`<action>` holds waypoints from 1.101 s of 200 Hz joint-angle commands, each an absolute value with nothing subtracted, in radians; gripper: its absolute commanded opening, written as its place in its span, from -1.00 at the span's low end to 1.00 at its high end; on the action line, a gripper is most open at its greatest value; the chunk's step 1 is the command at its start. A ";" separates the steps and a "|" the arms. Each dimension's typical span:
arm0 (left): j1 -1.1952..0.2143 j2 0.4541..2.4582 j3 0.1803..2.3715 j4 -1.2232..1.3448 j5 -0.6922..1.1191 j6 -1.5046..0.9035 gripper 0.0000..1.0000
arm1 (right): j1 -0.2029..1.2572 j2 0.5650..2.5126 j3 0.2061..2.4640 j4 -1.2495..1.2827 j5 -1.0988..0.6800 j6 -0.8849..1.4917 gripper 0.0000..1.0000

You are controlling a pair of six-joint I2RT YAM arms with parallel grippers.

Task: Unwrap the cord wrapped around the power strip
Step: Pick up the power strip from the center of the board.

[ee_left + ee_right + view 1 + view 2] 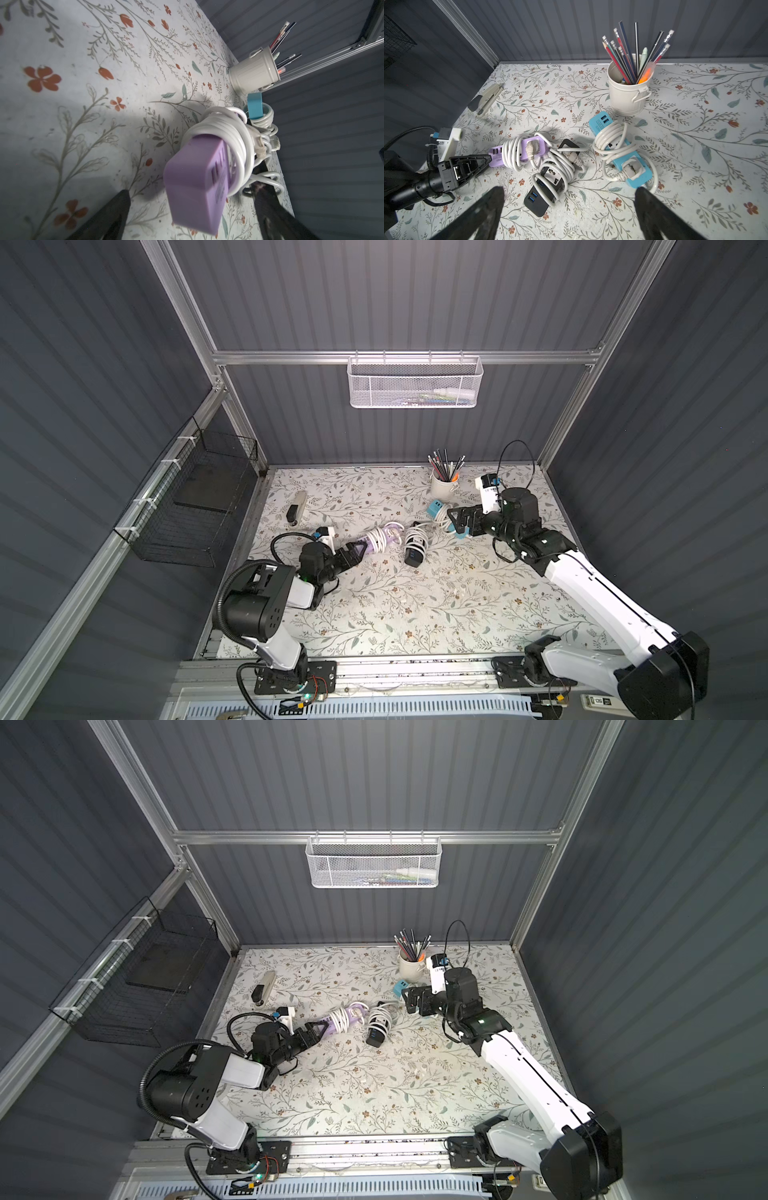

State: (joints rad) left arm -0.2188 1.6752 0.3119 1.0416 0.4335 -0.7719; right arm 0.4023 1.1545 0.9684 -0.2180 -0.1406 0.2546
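Left hand [360, 548] spread astride end of purple strip [193, 182] | right hand [454, 520] spread, empty

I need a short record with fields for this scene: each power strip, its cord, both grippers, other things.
purple plastic power strip: on floral table, white cord wound around it
left gripper: open, jaws either side of the purple strip's end
right gripper: open, empty, by the blue power strip
black power strip: between purple and blue, cord-wrapped like the blue
others: cream metal pencil bucket; beige stapler
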 commanded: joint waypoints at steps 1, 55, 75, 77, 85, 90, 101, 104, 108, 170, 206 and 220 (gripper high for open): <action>-0.212 1.728 0.321 1.188 0.479 -0.797 0.72 | 0.409 1.143 0.963 -0.213 -0.154 0.262 0.98; -0.212 1.760 0.319 1.183 0.470 -0.764 0.56 | 0.409 1.158 0.971 -0.210 -0.161 0.263 0.98; -0.212 1.791 0.330 1.201 0.473 -0.760 0.56 | 0.409 1.169 0.971 -0.204 -0.168 0.264 0.98; -0.212 1.796 0.331 1.204 0.474 -0.761 0.56 | 0.409 1.169 0.970 -0.203 -0.169 0.265 0.98; -0.212 1.813 0.337 1.219 0.479 -0.762 0.53 | 0.409 1.173 0.970 -0.199 -0.170 0.267 0.98; -0.212 1.824 0.339 1.230 0.481 -0.764 0.53 | 0.410 1.173 0.969 -0.197 -0.171 0.268 0.98; -0.212 1.847 0.343 1.256 0.484 -0.770 0.49 | 0.410 1.177 0.971 -0.198 -0.173 0.267 0.98; -0.212 1.851 0.343 1.261 0.485 -0.771 0.47 | 0.409 1.179 0.971 -0.199 -0.174 0.267 0.98; -0.212 1.859 0.345 1.267 0.486 -0.771 0.46 | 0.409 1.179 0.974 -0.198 -0.175 0.267 0.98; -0.212 1.917 0.361 1.351 0.518 -0.802 -0.04 | 0.408 1.182 0.971 -0.195 -0.171 0.269 0.98; -0.212 1.896 0.362 1.321 0.532 -0.788 -1.00 | 0.408 1.194 0.969 -0.187 -0.177 0.273 0.98; -0.212 1.872 0.358 1.304 0.528 -0.787 -1.00 | 0.409 1.199 0.971 -0.185 -0.180 0.273 0.98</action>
State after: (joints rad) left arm -0.2207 1.8919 0.3618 1.3815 0.5522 -0.8165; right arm 0.4023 1.1870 0.9684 -0.2020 -0.1627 0.2653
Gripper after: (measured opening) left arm 0.274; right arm 0.989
